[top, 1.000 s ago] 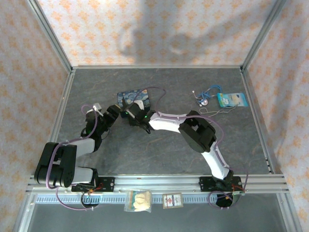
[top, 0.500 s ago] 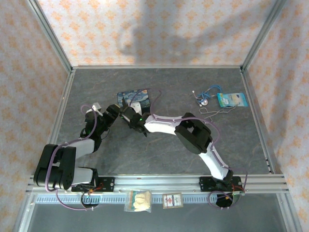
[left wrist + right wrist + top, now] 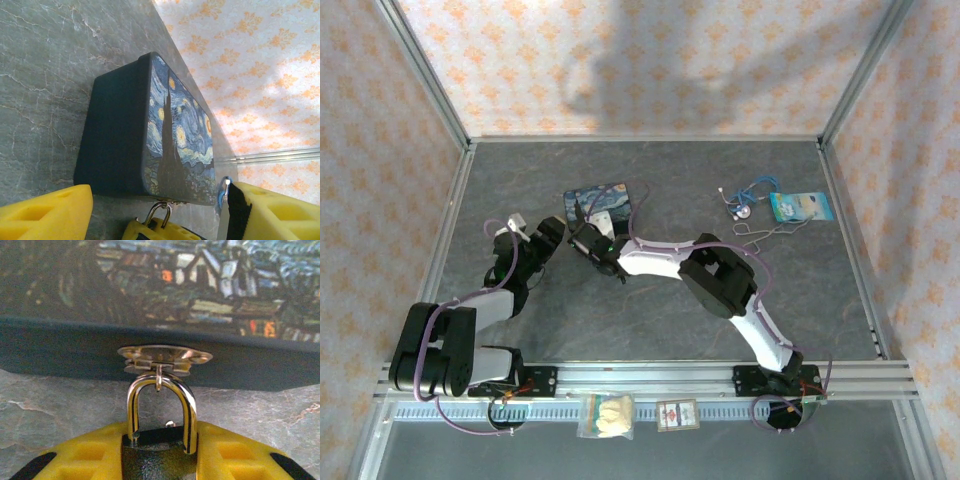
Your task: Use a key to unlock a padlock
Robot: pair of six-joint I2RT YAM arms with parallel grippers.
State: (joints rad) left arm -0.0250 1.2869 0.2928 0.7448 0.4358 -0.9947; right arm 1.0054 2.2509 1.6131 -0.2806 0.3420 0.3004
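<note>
The padlock [image 3: 159,456] sits at bottom centre of the right wrist view. Its shackle is threaded through the hasp [image 3: 164,356] on the tin's [image 3: 150,280] dark side wall. The right gripper [image 3: 160,432] has its yellow pads pressed against both flanks of the dark body, so it is pinching the padlock. In the left wrist view the left gripper [image 3: 160,186] is spread wide at the bottom corners, with nothing between its jaws. A silvery glint [image 3: 226,184] at the lower right may be the key, though I cannot tell. The step in hand looks like steadying the lock. To do it well, hold the body squarely rather than the shackle, and keep the shackle slack in the hasp so the tin isn't dragged. Turn the keyhole end toward the left gripper — firm and level.
</note>
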